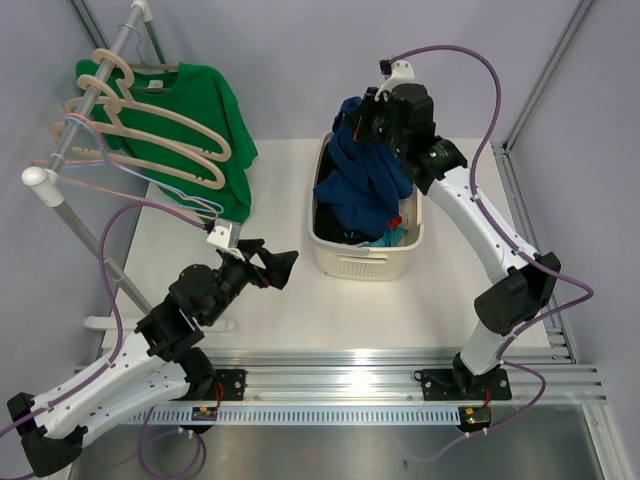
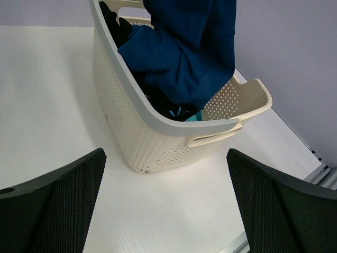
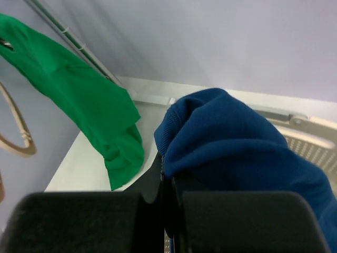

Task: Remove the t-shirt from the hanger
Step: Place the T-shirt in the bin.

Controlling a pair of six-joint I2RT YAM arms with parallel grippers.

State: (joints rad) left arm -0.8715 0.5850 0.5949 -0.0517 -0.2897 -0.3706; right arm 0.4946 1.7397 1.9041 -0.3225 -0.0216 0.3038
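Pale grey walls close in a white table (image 1: 300, 310). At its far left the green t-shirt (image 1: 205, 120) hangs from the rail (image 1: 128, 30). Its draped cloth hides nearly all of its own hanger, behind bare curved wooden hangers (image 1: 218, 148). The cream perforated basket (image 1: 362, 262) holds dark clothes too tangled to identify. Above it a soft blue garment (image 1: 365, 175) dangles from the clenched right pincer (image 1: 375, 115), whose fingertips are buried in the folds. The left pincer (image 1: 275, 262) hovers released, facing the basket.

white table (image 1: 330, 320), matte top. pale grey-violet walls (image 1: 290, 60) behind and at both sides. light soft, even.
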